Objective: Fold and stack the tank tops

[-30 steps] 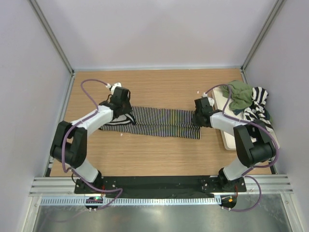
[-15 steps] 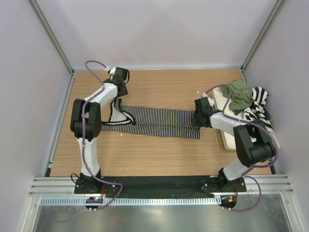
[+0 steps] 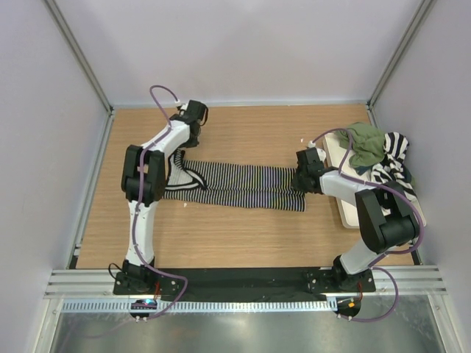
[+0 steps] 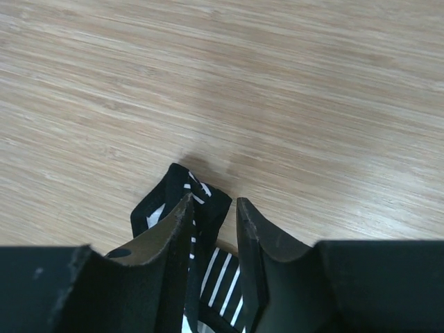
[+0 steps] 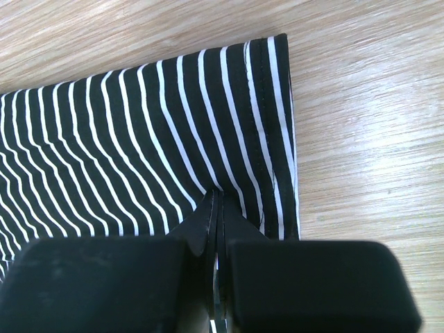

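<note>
Pinstriped tank top [image 3: 243,185] lies flat across the middle of the table [image 3: 235,235], hem toward the right edge. Right gripper [image 5: 216,198] is clamped on the hem. Left gripper [image 4: 214,202] is near the far edge, left side, with its fingers narrowly apart and a strap between them; cannot tell if it grips. Olive top [image 3: 366,143] and broad-striped top [image 3: 394,158] are heaped on the tray [image 3: 347,209] at the right edge.

Light wood tabletop [image 3: 243,235], pale lilac walls [image 3: 243,44], grey metal corner posts [image 3: 77,53], even light

My left arm [image 3: 157,151] is stretched far forward, wrist tipped down. Left gripper [image 4: 214,202] jaws are narrow with a slim gap between them. My right arm [image 3: 366,200] is folded and reaches inward, low. Right gripper [image 5: 216,199] is pinched tight on the pinstriped tank top [image 5: 132,139] hem.
</note>
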`<state>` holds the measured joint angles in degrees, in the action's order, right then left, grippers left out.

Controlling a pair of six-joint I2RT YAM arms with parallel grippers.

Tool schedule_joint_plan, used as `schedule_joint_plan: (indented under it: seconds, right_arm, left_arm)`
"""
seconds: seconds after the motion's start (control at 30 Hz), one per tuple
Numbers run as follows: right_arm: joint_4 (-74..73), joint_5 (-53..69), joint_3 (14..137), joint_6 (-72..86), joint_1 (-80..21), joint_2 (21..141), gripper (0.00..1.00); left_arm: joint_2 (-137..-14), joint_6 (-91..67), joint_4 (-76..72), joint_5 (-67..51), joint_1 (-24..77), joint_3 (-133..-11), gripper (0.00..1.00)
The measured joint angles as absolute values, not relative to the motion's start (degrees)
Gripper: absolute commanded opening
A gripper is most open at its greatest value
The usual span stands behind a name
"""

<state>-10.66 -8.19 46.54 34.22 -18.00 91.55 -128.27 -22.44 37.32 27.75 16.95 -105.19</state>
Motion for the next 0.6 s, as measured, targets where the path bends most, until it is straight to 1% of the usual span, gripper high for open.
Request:
schedule_joint_plan:
  seconds: [0.07, 0.17, 0.3, 0.47, 0.53, 0.57, 0.6]
  right_arm:
    - [-10.7, -8.2, 46.6, 34.2, -18.0, 91.5, 0.01]
    - [-10.7, -8.2, 46.6, 34.2, -18.0, 91.6, 0.01]
    - [-10.7, -8.2, 46.6, 34.2, -18.0, 91.6, 0.01]
    - [-10.7, -8.2, 46.6, 34.2, -18.0, 91.6, 0.01]
    - [-10.7, -8.2, 46.6, 34.2, -18.0, 91.6, 0.01]
    - [-10.7, -8.2, 46.6, 34.2, -18.0, 91.6, 0.01]
    - [-10.7, -8.2, 46.6, 34.2, -18.0, 91.6, 0.01]
  left_arm:
    - [-129.2, -22.0, 38.2, 28.5, 17.3, -106.0, 0.37]
    - [-130.0, -21.8, 39.6, 28.7, 17.7, -106.0, 0.38]
    - [-131.4, -21.4, 41.9, 28.9, 17.6, -106.9, 0.31]
    - [-133.5, -20.7, 44.1, 29.6, 17.6, -109.4, 0.30]
    - [-133.8, -20.8, 44.9, 30.2, 17.6, -109.5, 0.27]
    - [-133.8, -20.9, 45.2, 30.3, 17.5, -109.5, 0.19]
    - [-133.8, -21.2, 45.6, 30.5, 17.5, -109.5, 0.14]
